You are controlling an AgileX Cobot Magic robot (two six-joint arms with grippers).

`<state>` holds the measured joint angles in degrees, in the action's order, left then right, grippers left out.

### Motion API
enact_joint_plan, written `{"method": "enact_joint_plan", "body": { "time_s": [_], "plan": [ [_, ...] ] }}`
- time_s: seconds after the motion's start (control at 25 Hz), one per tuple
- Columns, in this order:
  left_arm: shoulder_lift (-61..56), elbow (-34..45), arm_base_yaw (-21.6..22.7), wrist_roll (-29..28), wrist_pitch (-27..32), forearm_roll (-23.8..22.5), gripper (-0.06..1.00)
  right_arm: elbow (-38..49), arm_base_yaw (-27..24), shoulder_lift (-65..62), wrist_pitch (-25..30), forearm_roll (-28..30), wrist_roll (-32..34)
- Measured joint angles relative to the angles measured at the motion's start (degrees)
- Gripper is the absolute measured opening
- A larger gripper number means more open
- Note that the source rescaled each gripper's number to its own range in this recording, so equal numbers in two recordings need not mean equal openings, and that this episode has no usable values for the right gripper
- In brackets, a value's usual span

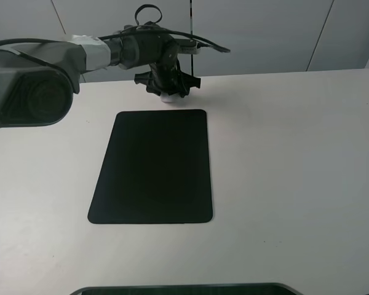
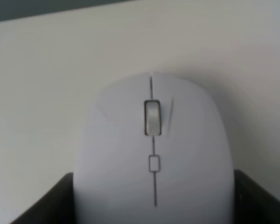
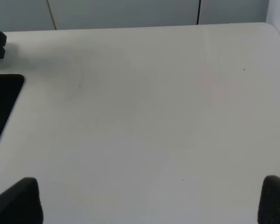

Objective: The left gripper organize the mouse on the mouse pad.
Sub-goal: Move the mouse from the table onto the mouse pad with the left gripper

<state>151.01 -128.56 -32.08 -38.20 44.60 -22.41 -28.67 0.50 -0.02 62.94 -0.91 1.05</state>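
The white mouse (image 2: 154, 154) fills the left wrist view, its grey scroll wheel facing up, with black fingers (image 2: 46, 205) pressed against both its sides. From the high camera only a white sliver of the mouse (image 1: 170, 96) shows under my left gripper (image 1: 169, 85), which is shut on it just beyond the far edge of the black mouse pad (image 1: 152, 167). Whether the mouse touches the table I cannot tell. Nothing lies on the pad. My right gripper (image 3: 144, 205) is open over bare table, to the right of the pad's corner (image 3: 2, 98).
The pale table (image 1: 295, 172) stretches wide to the right of the pad and in front of it. A grey wall stands behind the table's far edge. A dark rounded strip (image 1: 184, 289) lies along the near edge of the high view.
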Motion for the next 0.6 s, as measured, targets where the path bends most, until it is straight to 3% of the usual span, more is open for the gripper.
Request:
{"method": "enact_joint_plan", "body": {
  "time_s": [0.6],
  "plan": [
    [-3.0,-0.1,-3.0,-3.4,11.6,-2.3,0.01,0.0,0.0,0.0,0.0,0.0,0.0]
  ]
}}
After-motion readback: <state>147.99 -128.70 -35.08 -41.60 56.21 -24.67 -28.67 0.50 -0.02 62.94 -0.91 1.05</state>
